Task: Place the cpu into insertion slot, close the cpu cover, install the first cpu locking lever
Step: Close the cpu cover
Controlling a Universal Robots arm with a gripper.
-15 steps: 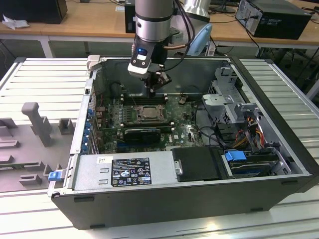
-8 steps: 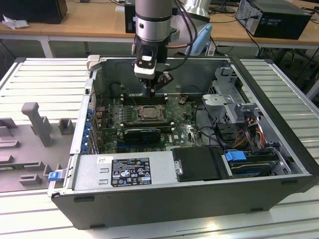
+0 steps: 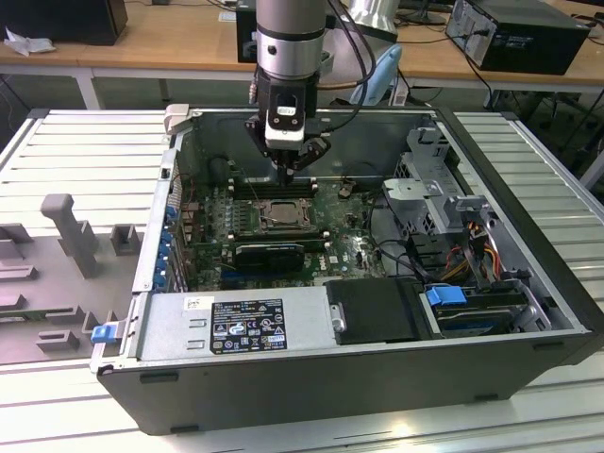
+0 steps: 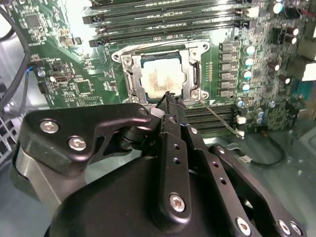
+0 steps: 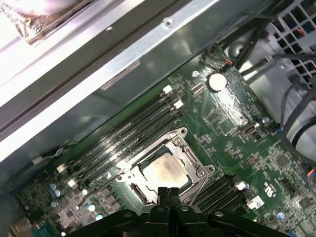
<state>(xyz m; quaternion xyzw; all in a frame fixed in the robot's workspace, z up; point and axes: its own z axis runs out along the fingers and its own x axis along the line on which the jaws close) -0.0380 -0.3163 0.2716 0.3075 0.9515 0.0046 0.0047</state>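
A large dark grey computer case (image 3: 359, 382) lies on its side, open face up, on a pale ribbed metal table (image 3: 85, 142). In it are a green motherboard (image 3: 349, 250), a silvery box-shaped power supply (image 3: 236, 326) along the near wall, and a metal drive cage with bundled cables (image 3: 444, 217) at the exterior view's right.

The grey cylindrical arm (image 3: 291, 38) comes straight down into the case, wrist vertical. Its black gripper (image 3: 289, 168) points down over the far edge of the insertion slot (image 3: 276, 215), the square black-and-metal socket between rows of long black memory slots (image 4: 163, 22). The two fingers are pressed flat together with nothing between them. In both wrist views their tips lie over the socket's edge; whether they touch it I cannot tell.

The thin silvery square cpu cover (image 4: 132, 79) lies down flat over the socket. The cpu (image 4: 160, 79), a pale silvery-beige square chip, sits in the socket face up inside the cover's opening, its edges parallel to the frame. A thin wire lever (image 4: 221, 119) angles away from one socket corner, not latched.
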